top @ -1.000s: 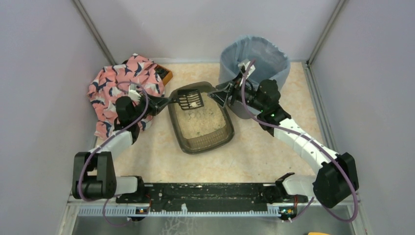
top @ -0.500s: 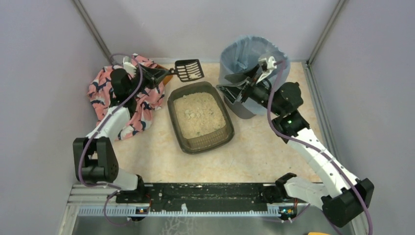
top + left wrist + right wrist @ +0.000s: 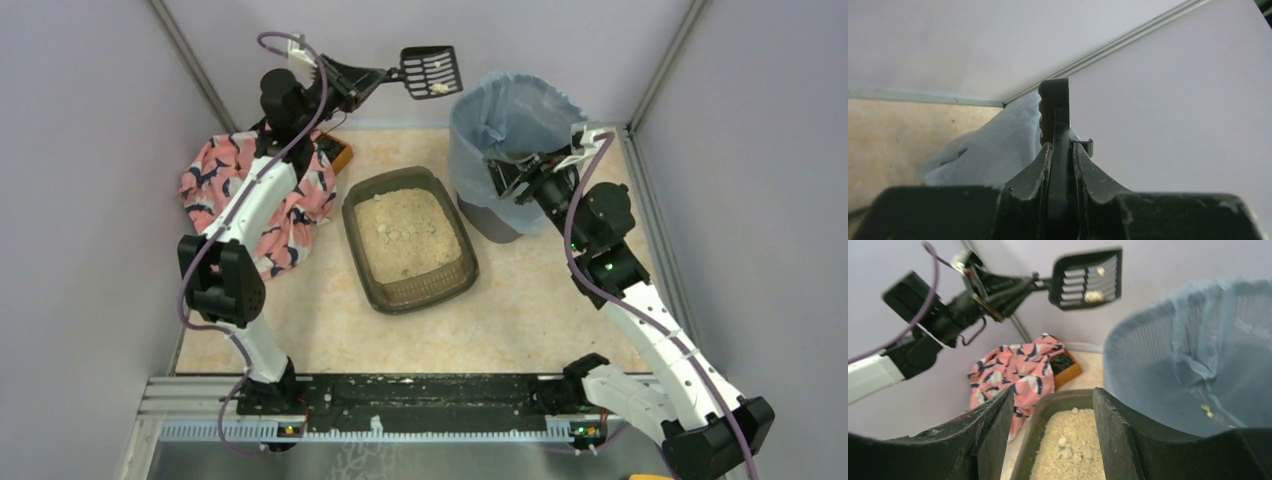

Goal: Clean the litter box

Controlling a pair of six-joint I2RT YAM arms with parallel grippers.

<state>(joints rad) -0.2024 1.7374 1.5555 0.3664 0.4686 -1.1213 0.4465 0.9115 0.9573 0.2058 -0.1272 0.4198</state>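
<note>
black base rail (image 3: 420,395) at near edge, beige speckled surface (image 3: 320,320), litter box (image 3: 415,293) mid-surface holding sandy granules, right gripper (image 3: 1052,395) jaws apart beside lined bin (image 3: 470,150) far right, patterned cloth (image 3: 215,175) far left, left gripper (image 3: 372,76) clamped on scoop (image 3: 432,70) raised against lilac back wall (image 3: 400,35)

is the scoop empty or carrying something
Loaded: a few pale clumps lie on the slotted scoop, which the left tool holds raised near the bin.

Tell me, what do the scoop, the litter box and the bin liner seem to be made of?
Scoop: rigid black plastic, matt, moulded slots. Litter box: dark grey-brown plastic, slightly glossy, smooth rounded rim. Bin liner: thin blue-grey plastic film, probably; it wrinkles.
</note>
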